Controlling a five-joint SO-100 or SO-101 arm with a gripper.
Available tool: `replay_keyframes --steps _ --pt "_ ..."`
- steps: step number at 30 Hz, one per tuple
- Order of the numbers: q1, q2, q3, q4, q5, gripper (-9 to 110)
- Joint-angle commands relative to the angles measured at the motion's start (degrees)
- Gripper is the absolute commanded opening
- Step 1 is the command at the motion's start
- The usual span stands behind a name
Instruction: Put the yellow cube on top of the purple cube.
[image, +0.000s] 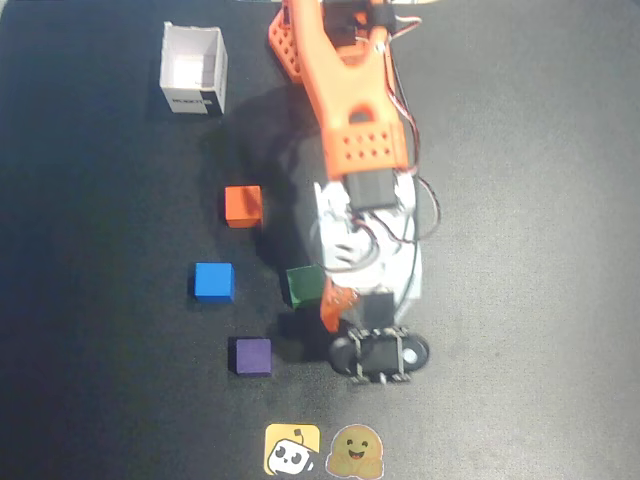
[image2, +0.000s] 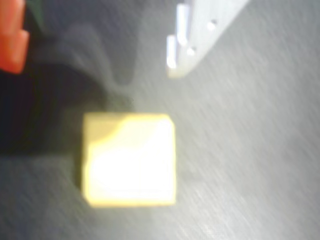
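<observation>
While the orange arm (image: 345, 100) is stretched across the dark worktop (image: 520, 250) in the overhead view, the tool (image2: 95, 55) is seen in the wrist view with its jaws standing apart and nothing held between them: an orange finger (image2: 12, 35) shows at the upper left corner and a white finger (image2: 192, 35) at the top centre. A white open box (image: 193, 68) stands well apart at the upper left of the overhead view. An orange cube (image: 243, 206), a blue cube (image: 213, 281) and a green cube (image: 304, 285) are noted on the worktop, the green one just beside the arm's head. The purple cube (image: 252, 356) rests near the lower centre, clear of its neighbours and with its top bare. Two flat stickers (image: 318, 451) lie below it.

The yellow cube (image2: 129, 159) is not visible in the overhead view, being hidden under the arm's head. In the wrist view, which is blurred, it sits flat on the worktop, below the gap between the fingers, nearer the white one, and is untouched.

It is judged to be light, rigid and smooth-faced, unlikely to deform or break, though liable to slip or twist if pinched near an edge. A hold across two opposite side faces, at mid-height, is recommended.
</observation>
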Motion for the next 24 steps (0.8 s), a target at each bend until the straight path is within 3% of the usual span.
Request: replay_keyframes --steps 1,24 --pt "-1.1 -1.1 -3.7 -2.1 0.3 22" --pt "-1.3 -13.2 -9.5 -8.4 -0.3 22"
